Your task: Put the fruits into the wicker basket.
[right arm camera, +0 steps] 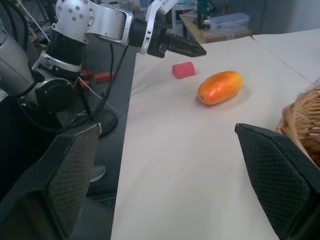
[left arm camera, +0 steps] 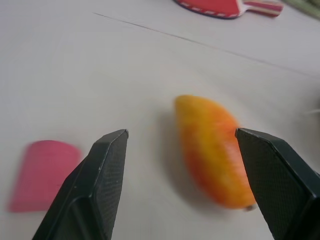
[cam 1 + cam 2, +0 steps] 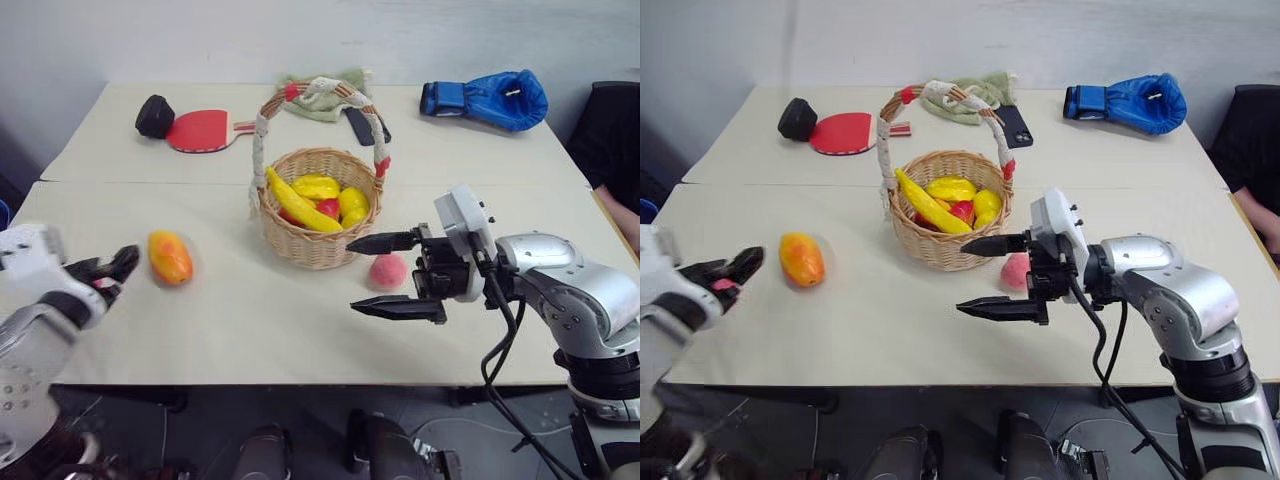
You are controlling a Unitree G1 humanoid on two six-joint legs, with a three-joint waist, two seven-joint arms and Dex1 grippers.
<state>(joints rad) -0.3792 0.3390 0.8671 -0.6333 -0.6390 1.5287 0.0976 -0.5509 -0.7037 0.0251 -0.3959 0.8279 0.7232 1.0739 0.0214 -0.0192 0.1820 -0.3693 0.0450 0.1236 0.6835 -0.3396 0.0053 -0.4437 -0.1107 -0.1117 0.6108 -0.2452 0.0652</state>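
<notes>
Mango [image 3: 169,257]: lying on worktop [image 3: 250,330], just ahead of the released left gripper [image 2: 181,165], untouched. Peach [image 3: 388,271]: on worktop beside wicker basket [image 3: 318,245], behind the right gripper [image 3: 385,275], fingers spread, empty.

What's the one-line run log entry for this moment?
mango: on table, unheld | peach: on table beside wicker basket | left pincer: open near mango | right pincer: open, empty
</notes>
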